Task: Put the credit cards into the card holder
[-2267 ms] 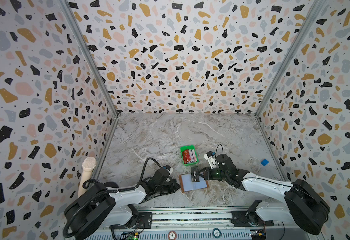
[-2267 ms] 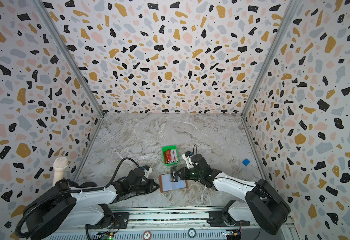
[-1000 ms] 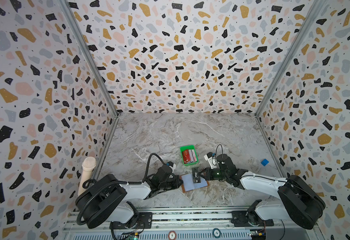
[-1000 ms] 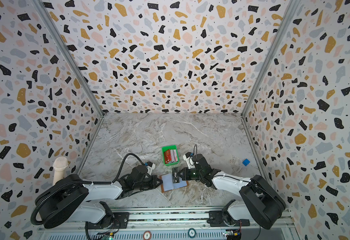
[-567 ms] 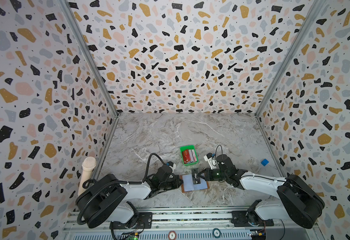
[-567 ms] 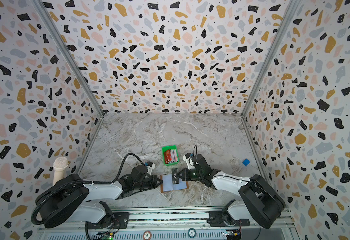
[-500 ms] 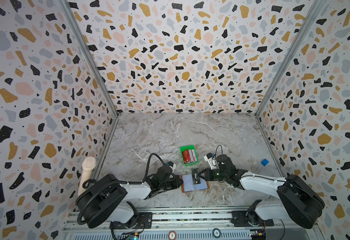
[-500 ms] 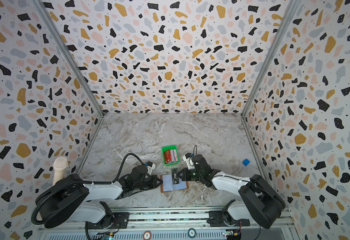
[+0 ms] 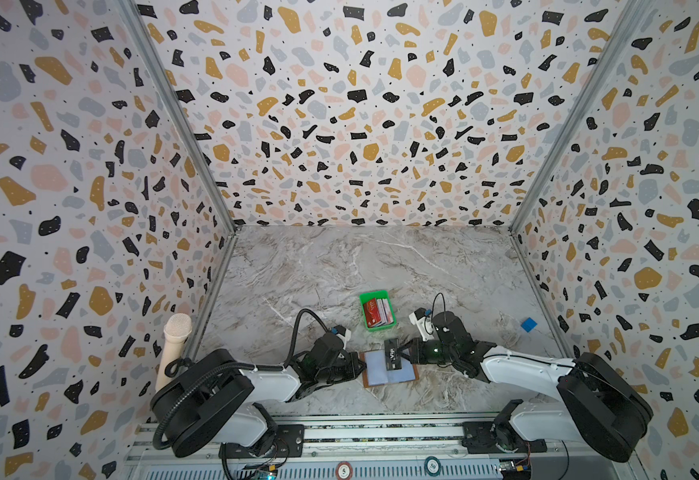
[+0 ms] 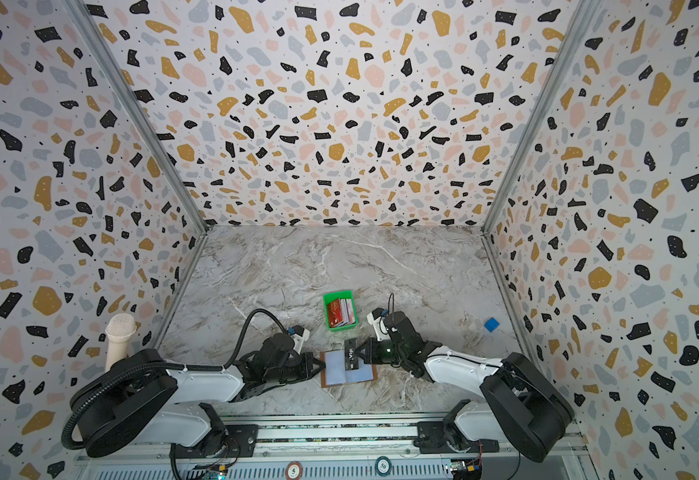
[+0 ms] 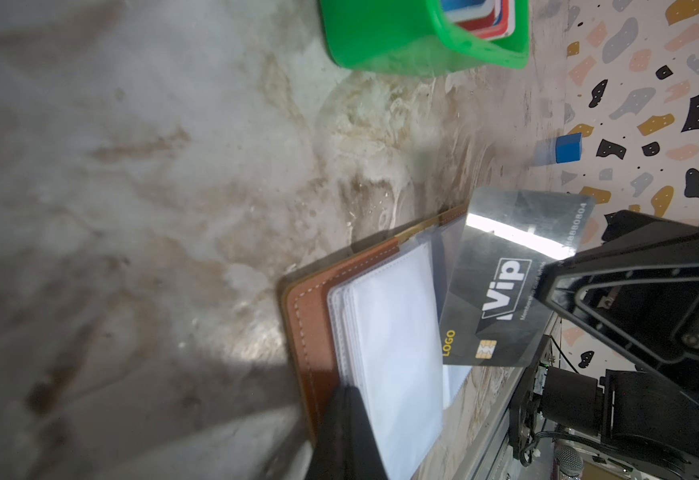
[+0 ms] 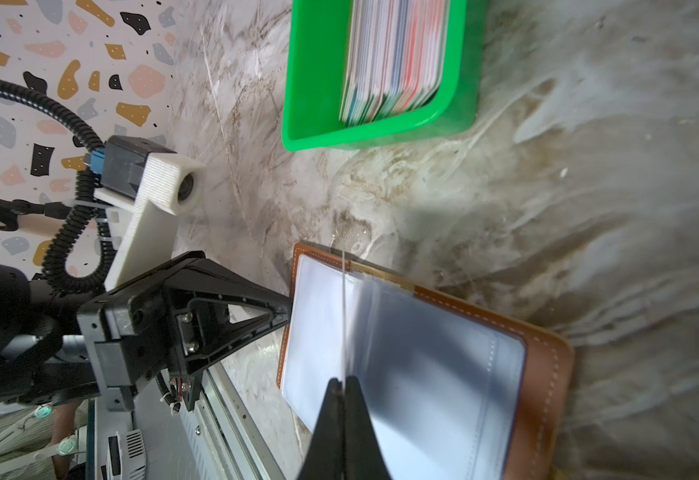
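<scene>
Lower middle of a top view: the closed left pincer (image 9: 358, 366) presses the open card holder (image 9: 374, 372) against the counter (image 9: 339, 266). Just right, the right pincer (image 9: 403, 355) pinches a black card (image 9: 392, 354) over empty-looking sleeves (image 9: 408, 370). Other cards (image 9: 377, 312) fill the green tray (image 9: 374, 294) above; nearly all remains.

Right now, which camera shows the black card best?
The left wrist view: the black card faces it, lettering readable. The right wrist view shows only its thin edge; in both top views it is small and dark.
</scene>
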Tool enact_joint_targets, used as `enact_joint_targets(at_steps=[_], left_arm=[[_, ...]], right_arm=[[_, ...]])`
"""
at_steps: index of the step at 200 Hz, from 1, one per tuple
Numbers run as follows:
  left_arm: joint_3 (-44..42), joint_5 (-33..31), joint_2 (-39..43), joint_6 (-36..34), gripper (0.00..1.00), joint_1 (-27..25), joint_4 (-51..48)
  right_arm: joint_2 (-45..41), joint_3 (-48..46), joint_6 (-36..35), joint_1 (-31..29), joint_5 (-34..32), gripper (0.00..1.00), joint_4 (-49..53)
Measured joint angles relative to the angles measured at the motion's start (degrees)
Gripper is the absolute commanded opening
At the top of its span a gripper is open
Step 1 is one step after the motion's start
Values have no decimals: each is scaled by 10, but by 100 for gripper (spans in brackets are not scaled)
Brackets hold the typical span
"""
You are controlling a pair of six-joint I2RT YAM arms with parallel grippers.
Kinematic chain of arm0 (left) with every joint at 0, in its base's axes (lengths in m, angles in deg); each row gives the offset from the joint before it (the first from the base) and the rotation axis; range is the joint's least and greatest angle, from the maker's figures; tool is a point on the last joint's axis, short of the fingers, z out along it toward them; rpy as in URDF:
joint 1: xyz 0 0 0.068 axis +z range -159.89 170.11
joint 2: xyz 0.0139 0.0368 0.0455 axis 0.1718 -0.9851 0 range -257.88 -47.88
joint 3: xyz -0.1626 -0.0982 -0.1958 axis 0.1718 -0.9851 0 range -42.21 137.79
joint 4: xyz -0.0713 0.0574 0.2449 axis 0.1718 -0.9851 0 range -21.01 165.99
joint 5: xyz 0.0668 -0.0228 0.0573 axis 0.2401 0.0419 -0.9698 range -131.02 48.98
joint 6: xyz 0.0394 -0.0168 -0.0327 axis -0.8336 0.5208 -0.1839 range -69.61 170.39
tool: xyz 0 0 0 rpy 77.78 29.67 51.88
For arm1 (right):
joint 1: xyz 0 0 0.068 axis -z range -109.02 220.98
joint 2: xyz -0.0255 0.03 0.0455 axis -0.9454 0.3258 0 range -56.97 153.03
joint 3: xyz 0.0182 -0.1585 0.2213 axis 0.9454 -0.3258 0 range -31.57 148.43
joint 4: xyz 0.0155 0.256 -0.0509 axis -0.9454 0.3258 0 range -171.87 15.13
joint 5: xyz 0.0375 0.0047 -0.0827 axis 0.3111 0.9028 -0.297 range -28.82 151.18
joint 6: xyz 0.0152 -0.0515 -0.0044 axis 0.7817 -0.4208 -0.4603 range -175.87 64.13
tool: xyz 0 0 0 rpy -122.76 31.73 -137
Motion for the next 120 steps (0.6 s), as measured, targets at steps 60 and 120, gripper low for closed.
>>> enact_joint_targets(at_steps=[60, 120], left_arm=[[-2, -5, 3, 4, 0, -5, 0], [-3, -7, 6, 5, 0, -8, -1]], right_arm=[[-17, -4, 7, -3, -8, 0, 3], [-26, -4, 7, -6, -16, 0, 14]])
